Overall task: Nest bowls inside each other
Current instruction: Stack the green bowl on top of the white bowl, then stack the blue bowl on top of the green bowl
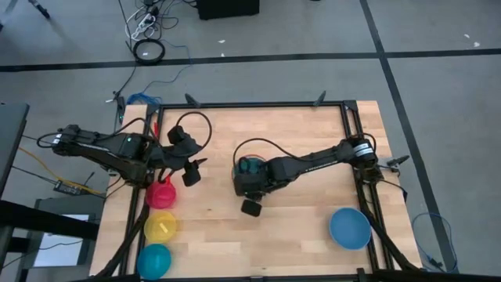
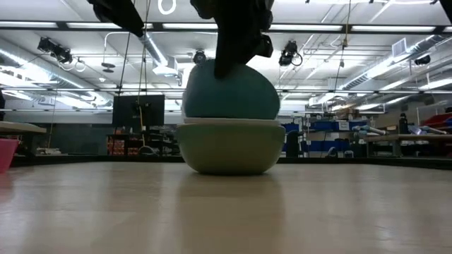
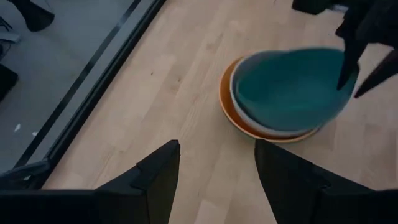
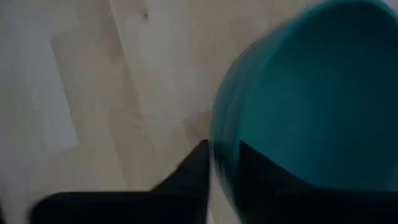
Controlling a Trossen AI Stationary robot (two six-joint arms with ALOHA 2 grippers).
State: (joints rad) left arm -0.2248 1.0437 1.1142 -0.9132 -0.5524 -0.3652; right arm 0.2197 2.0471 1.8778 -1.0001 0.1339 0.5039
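Observation:
A teal green bowl [image 1: 251,165] sits steeply tilted in a stack at the table's middle. The low view shows its rounded underside [image 2: 233,92] over a white rim [image 2: 229,122] and a pale green bowl [image 2: 229,152]. The left wrist view shows an orange rim [image 3: 242,127] under the white one. My right gripper [image 3: 350,86] points down with its fingers a little apart, one inside and one outside the teal bowl's raised rim [image 4: 217,149]. My left gripper [image 1: 190,171] hangs open over the table's left, beside the pink bowl [image 1: 160,193]. My right gripper stands astride the teal bowl's raised rim [image 3: 346,74] from above, one finger [image 4: 193,177] outside the wall and one inside. Whether either finger touches the wall I cannot tell. The bowl's lower side rests in the white bowl.
A yellow bowl [image 1: 160,227] and a cyan bowl [image 1: 154,260] stand in a row with the pink one along the left edge. A blue bowl [image 1: 350,227] sits near the right front corner. Bare wood lies between the stack and the near edge.

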